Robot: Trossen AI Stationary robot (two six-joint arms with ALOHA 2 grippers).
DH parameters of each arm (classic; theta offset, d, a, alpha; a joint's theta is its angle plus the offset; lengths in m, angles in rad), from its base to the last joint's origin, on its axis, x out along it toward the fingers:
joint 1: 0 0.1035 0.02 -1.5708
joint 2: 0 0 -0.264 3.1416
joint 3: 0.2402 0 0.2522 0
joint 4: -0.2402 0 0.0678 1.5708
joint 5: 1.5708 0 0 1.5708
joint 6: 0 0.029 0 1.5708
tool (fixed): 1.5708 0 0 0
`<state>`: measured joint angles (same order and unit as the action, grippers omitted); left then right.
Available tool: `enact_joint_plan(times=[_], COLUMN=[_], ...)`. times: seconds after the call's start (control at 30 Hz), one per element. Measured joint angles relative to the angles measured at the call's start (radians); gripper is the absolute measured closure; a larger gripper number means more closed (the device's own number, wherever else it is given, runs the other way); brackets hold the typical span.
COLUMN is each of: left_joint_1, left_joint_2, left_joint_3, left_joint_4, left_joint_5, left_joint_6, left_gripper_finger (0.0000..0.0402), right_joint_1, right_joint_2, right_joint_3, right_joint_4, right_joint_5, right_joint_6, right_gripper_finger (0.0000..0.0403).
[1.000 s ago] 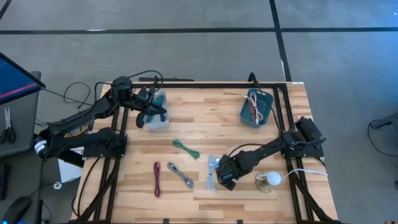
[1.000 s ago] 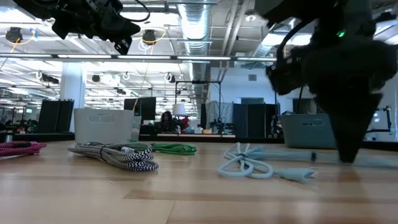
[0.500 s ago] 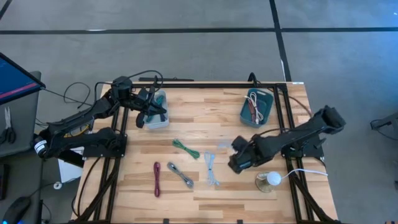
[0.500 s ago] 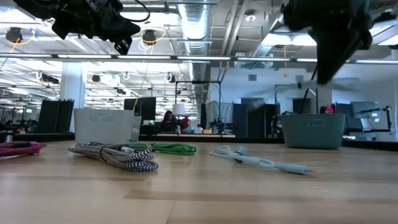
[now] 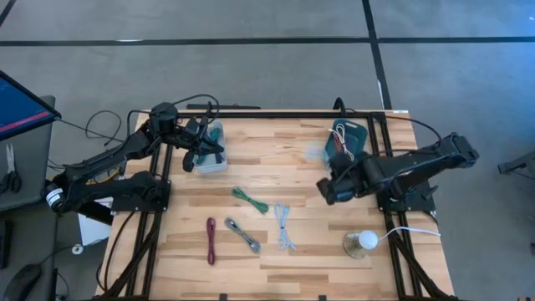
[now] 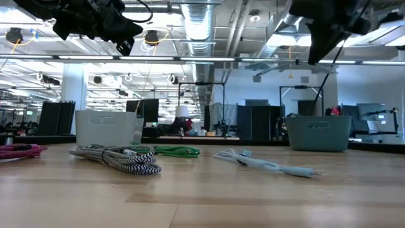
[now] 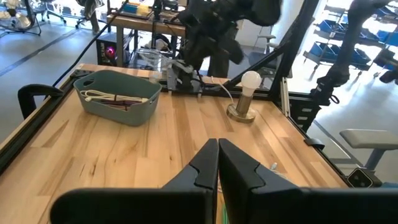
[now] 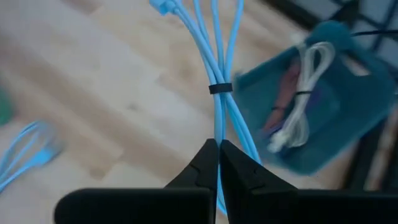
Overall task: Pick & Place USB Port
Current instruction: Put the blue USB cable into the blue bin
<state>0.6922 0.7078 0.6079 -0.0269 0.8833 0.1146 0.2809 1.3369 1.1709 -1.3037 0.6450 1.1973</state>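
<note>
Since the earlier frames, right gripper (image 5: 324, 191) has lifted off the boards and swung back toward the teal bin (image 5: 345, 144), carrying a light-blue USB cable (image 8: 217, 74); its fingers (image 8: 208, 163) are clamped together on that cable, which is banded by a dark tie and dangles clear of the wood in the right wrist view; teal bin sits just beyond the hanging cable, holding a white cable (image 8: 300, 99) and a reddish one; a 2nd light-blue cable (image 5: 285, 227) lies on the table (image 5: 276, 171) near the front, apart from the gripper; beside it, left to right from the far side, maroon cable (image 5: 211, 239), striped cable (image 5: 242, 235), green cable (image 5: 250, 199); a lamp with a white bulb (image 5: 363, 242) stands at the right front edge.

Left gripper (image 5: 197, 155) hangs above the white bin (image 5: 211, 150) at the back left; fingers (image 7: 211, 163) pressed together, nothing held.
</note>
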Motion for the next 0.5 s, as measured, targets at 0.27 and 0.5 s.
enact_joint_plan(times=[0.27,0.5], left_joint_1=[0.000,0.000], left_joint_2=[0.000,0.000], left_joint_3=[0.000,0.000], left_joint_4=[0.000,0.000], left_joint_5=[0.000,0.000], left_joint_6=[0.000,0.000], left_gripper_finger=[0.0390,0.0390], right_joint_1=[-0.166,-0.307], right_joint_2=[-0.004,-0.004], right_joint_3=[-0.008,-0.109], right_joint_4=[-0.070,-0.034], right_joint_5=[0.106,0.060], right_joint_6=[-0.004,-0.057], right_gripper_finger=[0.0403,0.0403])
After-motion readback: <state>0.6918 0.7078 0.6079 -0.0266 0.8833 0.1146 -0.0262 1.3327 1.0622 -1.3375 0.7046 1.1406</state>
